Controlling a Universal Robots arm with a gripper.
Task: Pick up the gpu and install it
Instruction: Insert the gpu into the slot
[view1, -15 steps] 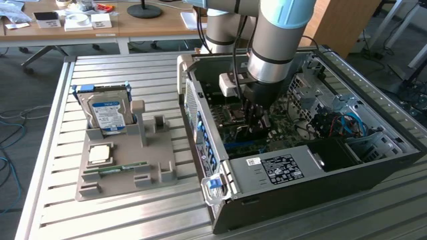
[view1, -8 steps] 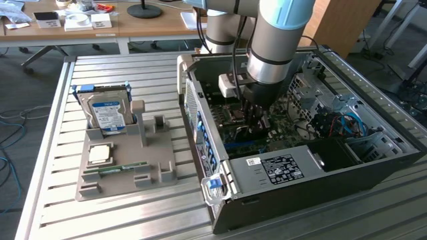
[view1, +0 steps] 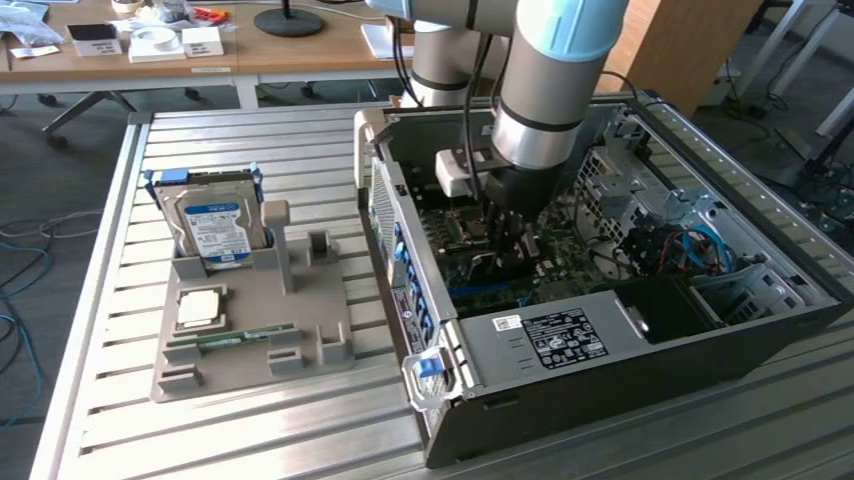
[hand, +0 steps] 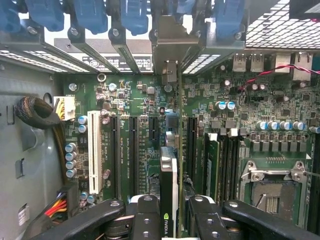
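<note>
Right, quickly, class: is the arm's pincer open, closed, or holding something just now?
Pincer: closed on the thin dark green-black gpu card with a silvery metal end bracket, held edge-on above the green motherboard.

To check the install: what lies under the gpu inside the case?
The green motherboard and its long black slots. The slot straight below the gpu is covered by the card itself.

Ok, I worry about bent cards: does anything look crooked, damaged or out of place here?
Nothing stands out. The gpu stands edge-on in the gripper, parallel to the motherboard slots, its bracket lined up with the rear openings of the case. No loose or damaged parts show.
</note>
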